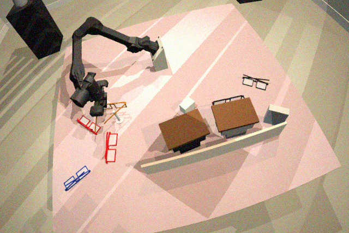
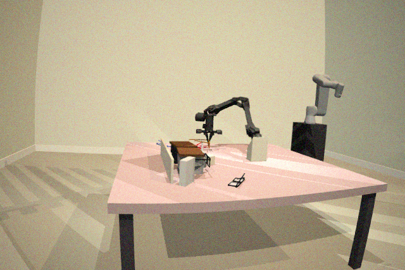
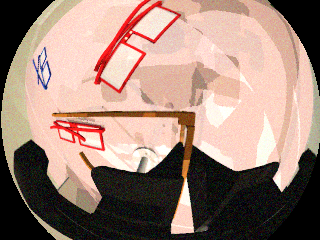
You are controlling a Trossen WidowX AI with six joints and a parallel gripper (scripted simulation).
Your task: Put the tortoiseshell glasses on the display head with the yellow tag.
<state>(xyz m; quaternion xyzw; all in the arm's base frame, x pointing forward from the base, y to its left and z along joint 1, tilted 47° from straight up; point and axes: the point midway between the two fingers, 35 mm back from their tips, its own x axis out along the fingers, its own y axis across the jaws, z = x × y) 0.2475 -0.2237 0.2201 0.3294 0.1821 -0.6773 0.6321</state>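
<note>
My gripper (image 2: 209,140) (image 3: 183,146) is shut on the tortoiseshell glasses (image 1: 126,103) (image 2: 197,139) (image 3: 120,114), by their front frame. It holds them above the table, over the white post, with the temples unfolded and pointing away from the arm's base. Two display heads stand under brown boards, mostly hidden: a black shape (image 1: 191,145) under the left board and a grey one (image 1: 237,131) under the right board in the top view. Black glasses (image 1: 228,100) (image 2: 209,160) sit at the front of the grey one. I cannot make out the yellow tag in any view.
A white post (image 1: 119,120) (image 3: 143,154) stands below the held glasses. Two red pairs and a blue pair (image 1: 76,178) lie nearby. A small white block (image 1: 187,105) stands beside the left board (image 1: 183,129). A long upright panel (image 1: 214,153) runs behind the heads; a grey block stands at its end.
</note>
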